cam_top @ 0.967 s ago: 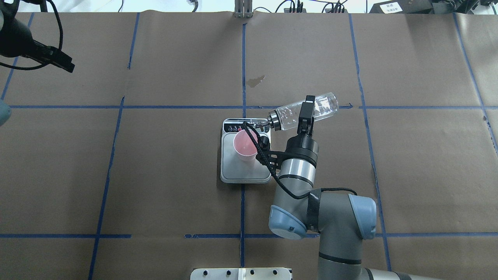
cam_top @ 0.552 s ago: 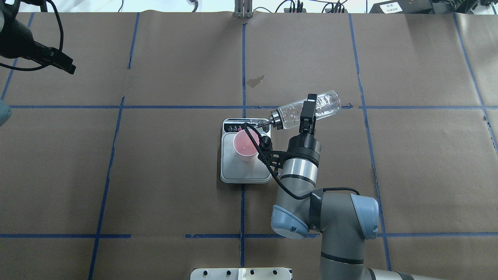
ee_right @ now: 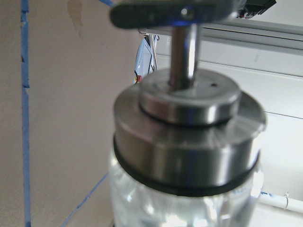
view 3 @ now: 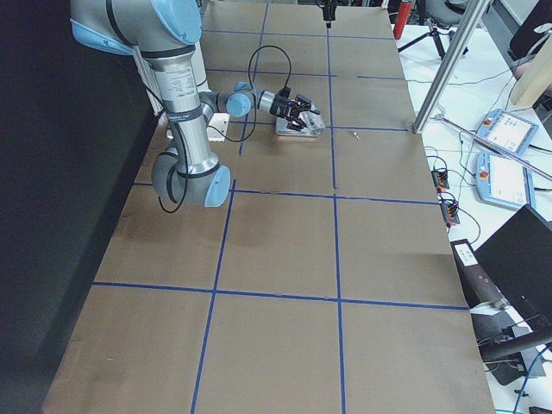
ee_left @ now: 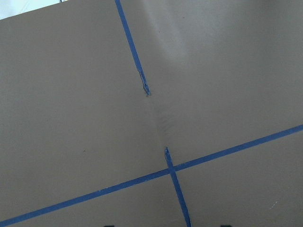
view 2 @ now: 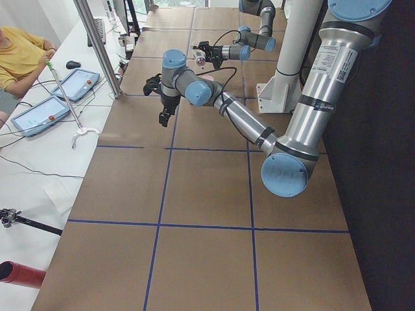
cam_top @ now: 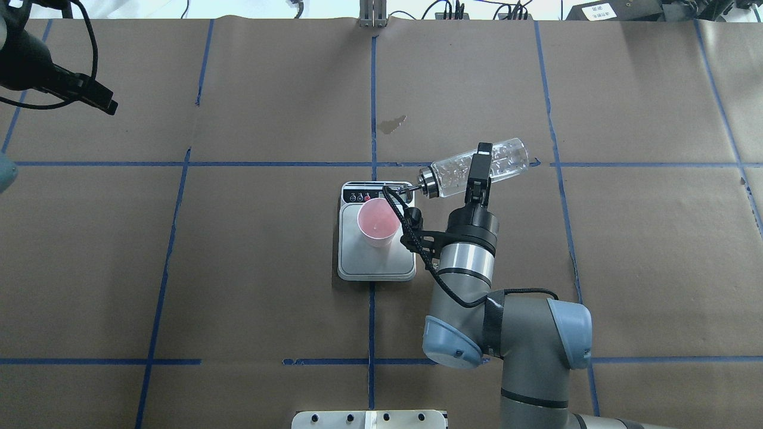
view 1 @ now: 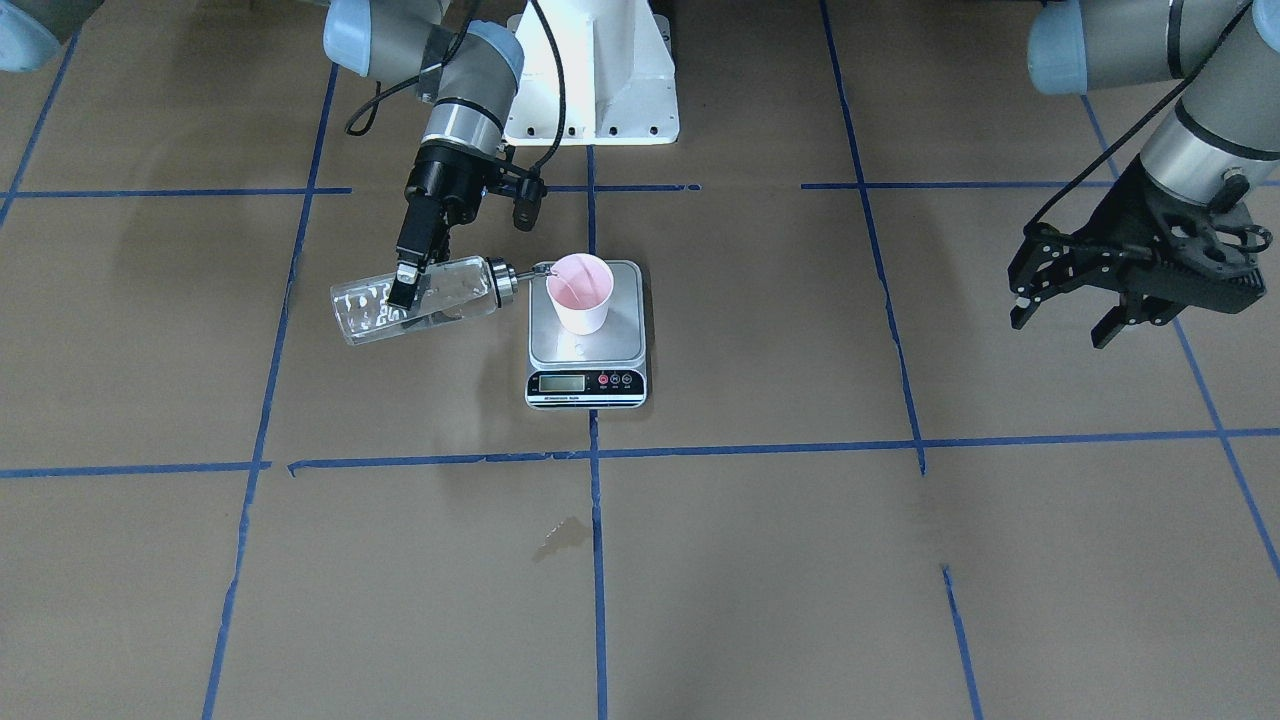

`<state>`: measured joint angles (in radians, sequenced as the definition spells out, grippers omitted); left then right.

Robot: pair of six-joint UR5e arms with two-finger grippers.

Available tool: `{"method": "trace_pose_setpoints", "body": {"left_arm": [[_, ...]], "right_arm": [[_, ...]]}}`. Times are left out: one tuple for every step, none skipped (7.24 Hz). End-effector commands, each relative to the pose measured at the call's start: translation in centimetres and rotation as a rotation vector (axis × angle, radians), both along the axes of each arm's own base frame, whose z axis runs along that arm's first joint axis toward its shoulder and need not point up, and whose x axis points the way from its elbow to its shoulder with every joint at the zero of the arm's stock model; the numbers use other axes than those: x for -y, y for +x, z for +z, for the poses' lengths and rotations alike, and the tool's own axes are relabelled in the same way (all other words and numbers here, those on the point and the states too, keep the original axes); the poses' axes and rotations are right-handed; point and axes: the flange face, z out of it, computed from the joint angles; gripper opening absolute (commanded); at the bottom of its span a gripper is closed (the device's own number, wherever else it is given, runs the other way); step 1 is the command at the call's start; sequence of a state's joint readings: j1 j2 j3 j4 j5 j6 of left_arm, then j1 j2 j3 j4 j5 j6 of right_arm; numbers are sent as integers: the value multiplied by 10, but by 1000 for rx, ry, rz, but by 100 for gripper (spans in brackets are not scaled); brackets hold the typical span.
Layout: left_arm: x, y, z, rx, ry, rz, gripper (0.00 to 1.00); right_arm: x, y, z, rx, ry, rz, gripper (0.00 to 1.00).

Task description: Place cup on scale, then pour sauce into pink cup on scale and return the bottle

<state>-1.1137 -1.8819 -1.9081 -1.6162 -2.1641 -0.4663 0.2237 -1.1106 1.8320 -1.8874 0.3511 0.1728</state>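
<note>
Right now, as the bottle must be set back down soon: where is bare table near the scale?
Bare paper lies between the scale and the left gripper. Crowded on the scale's other side: the bottle and right gripper.

Even, diffuse overhead light falls across the brown table (cam_top: 268,268), leaving only soft, faint shadows beside the scale (view 1: 586,350) and under the tilted bottle (view 1: 460,290). White glints speckle its glass. The table's far edge in the overhead view is washed out pale. Each side view carries a black band along the robot's edge. In the right wrist view the cap (ee_right: 189,142) looms close and blurred, streaked with highlights. The left wrist view is evenly lit.
</note>
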Motion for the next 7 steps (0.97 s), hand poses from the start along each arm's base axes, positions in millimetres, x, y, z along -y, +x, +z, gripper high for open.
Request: {"method": "trace_pose_setpoints", "body": {"left_arm": [[1, 2, -6, -4, 11, 1, 80], [2, 2, -8, -5, 14, 0, 80], [2, 1, -10, -5, 17, -3, 80], [1, 0, -11, -5, 23, -5, 80], [1, 0, -14, -8, 28, -5, 80], [1, -1, -17, -10, 30, -8, 80], [0, 0, -20, -14, 35, -6, 80]], "right_arm": [[-4, 0, 2, 140, -9, 30, 0], [-9, -4, 4, 249, -29, 49, 0], [-17, -12, 1, 411, -55, 79, 0], [-21, -13, -1, 532, -77, 111, 0], [-26, -8, -10, 694, -129, 147, 0], [-28, -2, -13, 857, -159, 187, 0], [-27, 7, -16, 989, -155, 187, 0]]}}
